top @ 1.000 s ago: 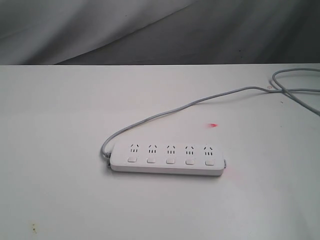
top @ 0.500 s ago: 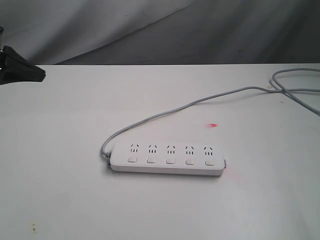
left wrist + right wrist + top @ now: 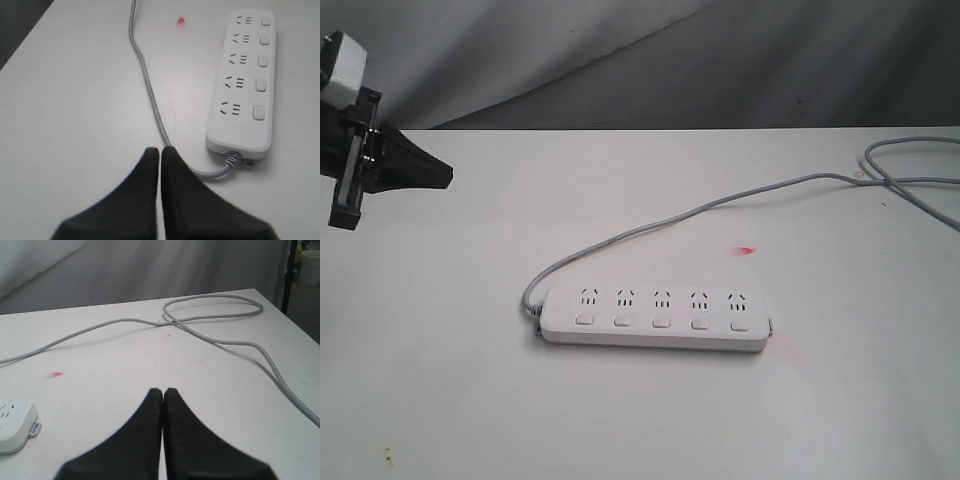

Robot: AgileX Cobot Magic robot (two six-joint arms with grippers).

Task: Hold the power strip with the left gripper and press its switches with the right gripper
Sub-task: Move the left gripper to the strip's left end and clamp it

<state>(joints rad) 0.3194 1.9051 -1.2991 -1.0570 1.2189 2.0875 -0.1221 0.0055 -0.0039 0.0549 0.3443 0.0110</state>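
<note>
five outlets run in a row along the white power strip, and five small switches sit one beside each outlet on the side away from the table's far edge. the strip lies flat on the white table, about midway between its left and right edges and well away from the far edge, with its long side roughly parallel to that edge. a thin grey cord leaves the strip's left end, bends back on itself and runs toward the far right corner of the table, where it loops and crosses itself. a small red mark lies on the table between the cord and the strip, nearer the strip's right end.

the left end effector hangs near the far left corner of the table, well apart from the strip. its fingers are clenched tip to tip with nothing between them, pointing toward the strip's cord end.

the right end effector is outside the exterior view. its wrist view shows the fingers pressed together and empty above bare table, with only one rounded end of the strip at the border and the cord's loop ahead.
</note>
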